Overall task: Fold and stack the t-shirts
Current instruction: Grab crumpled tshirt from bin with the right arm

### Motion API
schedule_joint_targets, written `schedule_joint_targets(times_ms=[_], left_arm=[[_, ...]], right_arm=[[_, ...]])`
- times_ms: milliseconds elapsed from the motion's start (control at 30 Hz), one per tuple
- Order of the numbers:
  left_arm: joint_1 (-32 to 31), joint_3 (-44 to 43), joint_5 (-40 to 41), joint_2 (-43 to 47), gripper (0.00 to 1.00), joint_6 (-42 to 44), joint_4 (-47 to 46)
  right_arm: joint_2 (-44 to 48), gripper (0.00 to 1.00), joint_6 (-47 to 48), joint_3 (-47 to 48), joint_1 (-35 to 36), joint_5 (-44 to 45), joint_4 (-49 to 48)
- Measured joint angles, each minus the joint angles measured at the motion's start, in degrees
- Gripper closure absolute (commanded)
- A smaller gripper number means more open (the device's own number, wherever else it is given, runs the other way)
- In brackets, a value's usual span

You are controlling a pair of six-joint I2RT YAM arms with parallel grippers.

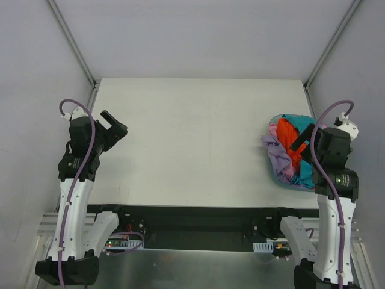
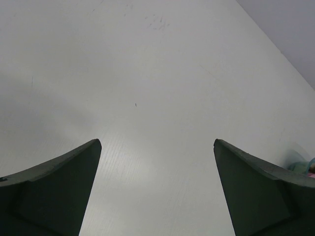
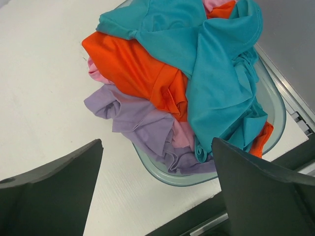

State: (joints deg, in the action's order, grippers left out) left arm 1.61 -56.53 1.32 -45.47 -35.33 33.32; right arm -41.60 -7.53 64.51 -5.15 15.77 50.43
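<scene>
The t-shirts lie crumpled in one heap at the table's right edge. In the right wrist view the teal shirt (image 3: 211, 64) is on top, with the orange-red shirt (image 3: 133, 64) under it. The lavender shirt (image 3: 133, 118) spills over the left side and a pink shirt (image 3: 182, 132) shows between the folds. In the top view the heap (image 1: 290, 147) sits just left of my right gripper (image 1: 304, 139). That gripper (image 3: 157, 142) hovers open above the heap's near side and holds nothing. My left gripper (image 1: 113, 125) is open over bare table at the far left (image 2: 157, 142).
The heap sits in a shallow bluish see-through tub (image 3: 167, 174) close to the table's right and front edges. The white table (image 1: 192, 144) stretches between the two arms. Grey walls and metal rails enclose the table at the back and sides.
</scene>
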Motion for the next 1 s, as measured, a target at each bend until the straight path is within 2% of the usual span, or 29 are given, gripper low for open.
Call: schedule_joint_targets(times_ms=[267,467,567,767,1000], left_arm=[[0.0,0.0,-1.3,-1.4,0.0,-0.1,0.0],[0.0,0.0,-2.4,-5.3,0.01,0.0,0.0],[0.0,0.0,-2.9,-5.9,0.01,0.0,0.0],[0.0,0.0,-3.0,-7.0,0.0,0.1,-0.1],[0.0,0.0,-3.9,-8.9,0.01,0.2,-0.1]], right_arm=[[-9.1,0.03,1.5,5.2,-0.2,-0.5,1.4],[-26.0,0.01,1.0,14.0,-8.0,-2.8,1.3],[-36.0,0.07,1.1,17.8,-11.8,-3.4,0.8],[-50.0,0.09,0.9,22.8,-13.9,-5.4,0.2],[-53.0,0.09,-0.5,23.3,-15.6,-3.1,0.8]])
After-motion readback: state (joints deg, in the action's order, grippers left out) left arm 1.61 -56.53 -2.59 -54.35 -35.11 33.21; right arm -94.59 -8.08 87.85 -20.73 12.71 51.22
